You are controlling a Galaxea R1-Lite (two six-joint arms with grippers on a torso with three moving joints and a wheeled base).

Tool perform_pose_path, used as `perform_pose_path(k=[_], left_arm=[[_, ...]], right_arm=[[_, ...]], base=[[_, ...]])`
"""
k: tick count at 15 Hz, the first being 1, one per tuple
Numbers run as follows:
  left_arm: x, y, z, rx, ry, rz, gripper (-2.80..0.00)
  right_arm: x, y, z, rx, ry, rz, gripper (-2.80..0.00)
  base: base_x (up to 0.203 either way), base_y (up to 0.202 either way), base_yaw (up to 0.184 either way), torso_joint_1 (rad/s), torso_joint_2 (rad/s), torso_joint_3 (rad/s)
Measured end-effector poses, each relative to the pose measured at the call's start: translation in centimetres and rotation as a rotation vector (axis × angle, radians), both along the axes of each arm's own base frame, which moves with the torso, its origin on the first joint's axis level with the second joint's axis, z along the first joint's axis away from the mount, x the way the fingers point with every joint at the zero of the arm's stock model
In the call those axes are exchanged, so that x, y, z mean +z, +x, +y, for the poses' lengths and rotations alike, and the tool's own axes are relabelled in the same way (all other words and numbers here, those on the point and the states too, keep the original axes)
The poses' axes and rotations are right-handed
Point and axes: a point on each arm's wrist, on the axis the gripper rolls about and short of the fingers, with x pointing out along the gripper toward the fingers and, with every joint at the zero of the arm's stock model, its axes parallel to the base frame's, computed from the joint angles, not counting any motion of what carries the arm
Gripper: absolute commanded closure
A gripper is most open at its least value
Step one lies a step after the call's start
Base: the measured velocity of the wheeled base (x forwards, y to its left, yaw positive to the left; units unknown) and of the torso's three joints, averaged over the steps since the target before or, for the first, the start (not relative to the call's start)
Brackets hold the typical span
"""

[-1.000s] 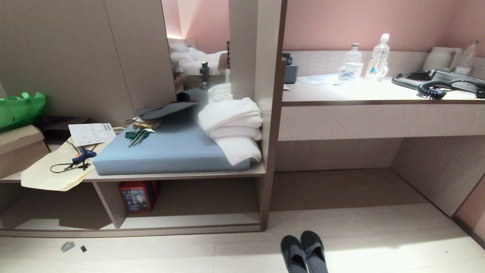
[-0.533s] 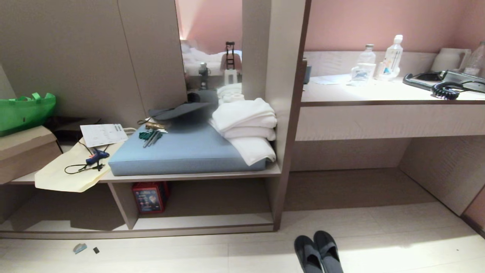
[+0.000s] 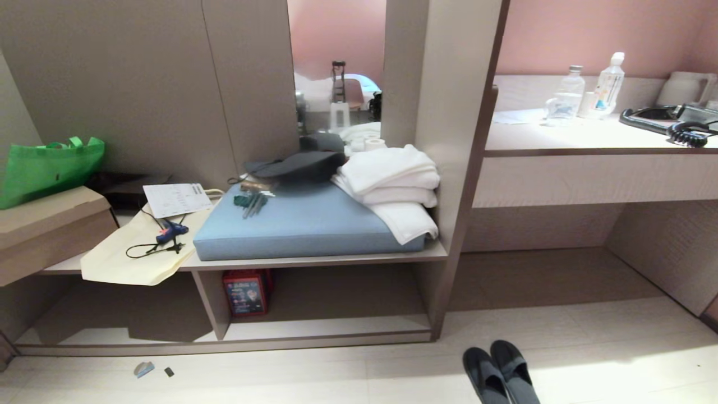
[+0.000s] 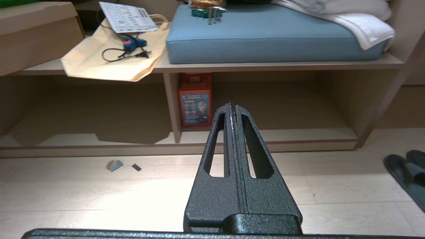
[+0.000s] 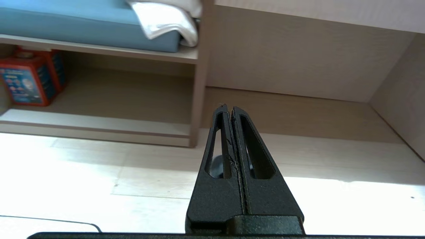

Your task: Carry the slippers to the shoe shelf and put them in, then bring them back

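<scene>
A: Where are the slippers [image 3: 501,373]?

B: On the pale floor [image 3: 589,348], near the front of the scene and to the right, lying side by side and touching, toes pointing toward the furniture. Nothing holds them.

A: And the shoe shelf [image 3: 314,331]?

B: Farther back and to the left of them, a low open cubby with a pale base and a thin upright divider [image 3: 210,303]. A red box [image 3: 245,292] stands inside, just right of the divider.

A: What sits on top of it?

B: A blue cushion [image 3: 303,224] carrying folded white towels [image 3: 392,182] at its right end, with a cream bag [image 3: 132,255] and a blue tool [image 3: 171,229] to its left. Far left there is a cardboard box [image 3: 47,224] and a green bag [image 3: 50,168].

A: The grippers?

B: The left gripper [image 4: 232,107] has its jaws pressed together, empty, hanging above the floor in front of the cubby. The right gripper [image 5: 228,108] is likewise closed on nothing, well above the floor, facing the recess under the desk [image 3: 594,174] on the right.
</scene>
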Motion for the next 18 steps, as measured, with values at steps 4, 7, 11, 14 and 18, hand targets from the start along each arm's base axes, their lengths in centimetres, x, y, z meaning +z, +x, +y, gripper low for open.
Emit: perform_pose_path(k=[4, 7, 11, 14, 18], left_arm=[[0.0, 0.0, 0.0, 0.0, 0.0, 0.0, 0.0], [0.0, 0.0, 0.0, -0.001, 0.0, 0.0, 0.0], [-0.01, 0.0, 0.0, 0.0, 0.001, 0.0, 0.0], [0.0, 0.0, 0.0, 0.0, 0.004, 0.0, 0.0], [0.01, 0.0, 0.0, 0.0, 0.009, -0.001, 0.0]], right_arm=[[0.0, 0.0, 0.0, -0.001, 0.001, 0.0, 0.0], [0.0, 0.0, 0.0, -0.001, 0.0, 0.0, 0.0], [0.0, 0.0, 0.0, -0.001, 0.001, 0.0, 0.0], [0.0, 0.0, 0.0, -0.001, 0.0, 0.0, 0.0], [0.0, 0.0, 0.0, -0.001, 0.0, 0.0, 0.0]], base=[[0.0, 0.195, -0.001, 0.003, 0.0, 0.002], [0.0, 0.195, -0.002, 0.004, 0.0, 0.0], [0.0, 0.167, -0.006, 0.003, 0.0, 0.003], [0.0, 0.0, 0.0, 0.0, 0.0, 0.0], [0.0, 0.0, 0.0, 0.0, 0.0, 0.0]])
